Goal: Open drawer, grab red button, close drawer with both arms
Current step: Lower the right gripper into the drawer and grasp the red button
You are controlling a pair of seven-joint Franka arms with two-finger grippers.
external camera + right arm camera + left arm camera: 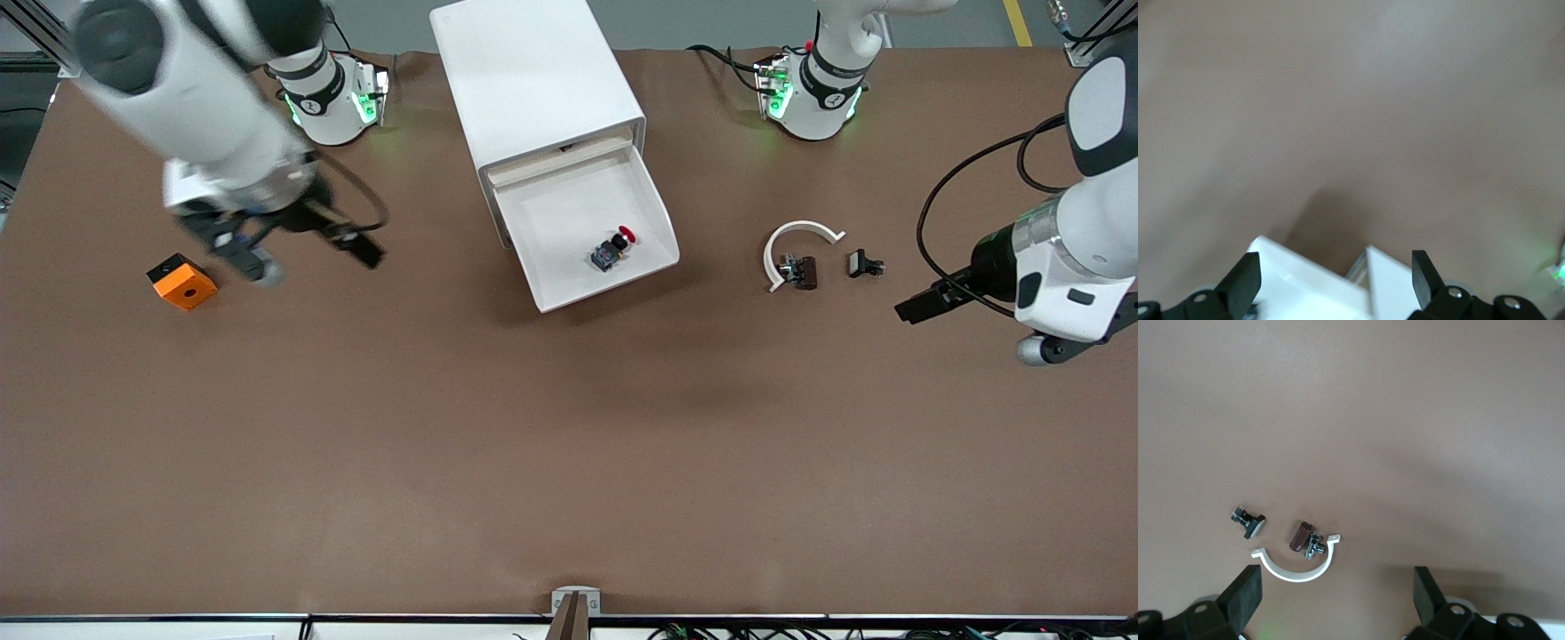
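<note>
The brown surface (569, 444) is bare nearest the front camera. Farther up it come one orange block with a hole (181, 281) at the right arm's end, and, toward the left arm's end, one white curved half-ring (794, 242) with one small dark brown part (799, 271) inside its curve and one small black clip-like part (864, 264) just beside it.

The one small push button with a red round cap on a black body (613, 248) lies on its side in the open white plastic drawer (653, 209) of one white cabinet (524, 71), about mid-tray and apart from the walls. It looks light, rigid and smooth; it would likely skid or roll under a poor pinch, so the squarer black body seems the better hold than the domed cap.

There are two white arms. The right claw (311, 249) hangs open over the surface between block and drawer, holding nothing. The left claw (969, 320) is open and empty too, over the left arm's end, near the clip.
</note>
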